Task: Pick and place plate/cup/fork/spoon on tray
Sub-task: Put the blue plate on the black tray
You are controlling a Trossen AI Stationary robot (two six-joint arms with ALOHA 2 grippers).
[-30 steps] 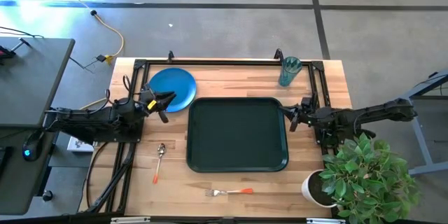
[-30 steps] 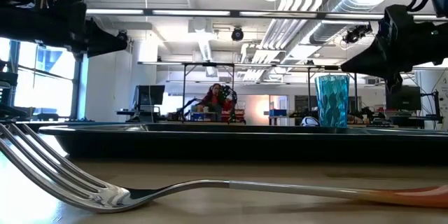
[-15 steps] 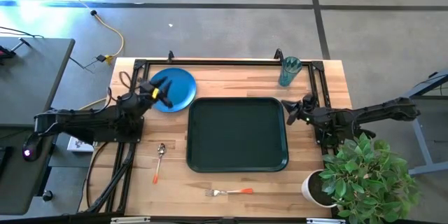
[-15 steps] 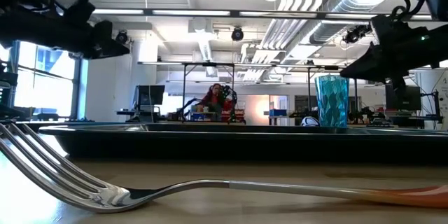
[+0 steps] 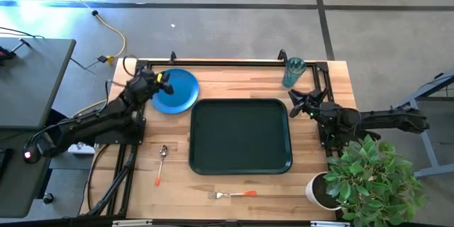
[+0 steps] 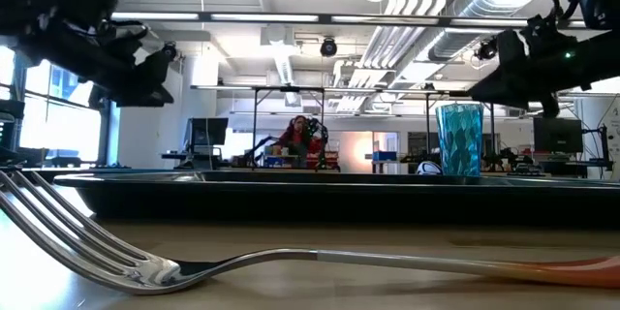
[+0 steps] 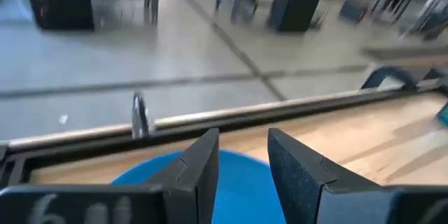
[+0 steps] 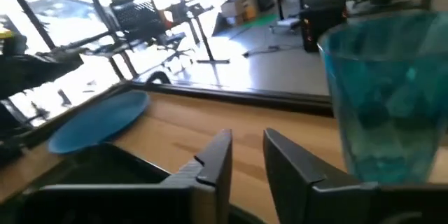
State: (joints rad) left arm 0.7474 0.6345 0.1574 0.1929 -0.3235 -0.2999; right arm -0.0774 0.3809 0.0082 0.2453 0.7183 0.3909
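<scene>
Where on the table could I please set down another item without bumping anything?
The tray is bare inside. Bare wood runs between the plate and the cup, and between the spoon and the fork. It is crowded where the left gripper hovers over the plate.

The fork (image 6: 145, 266) runs off both edges of the low view — the left gripper (image 5: 162, 84) hides part of the plate (image 5: 181, 90).

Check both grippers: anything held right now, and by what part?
Nothing held. The left gripper hangs open over the plate, gap empty. The right gripper is open short of the cup.
</scene>
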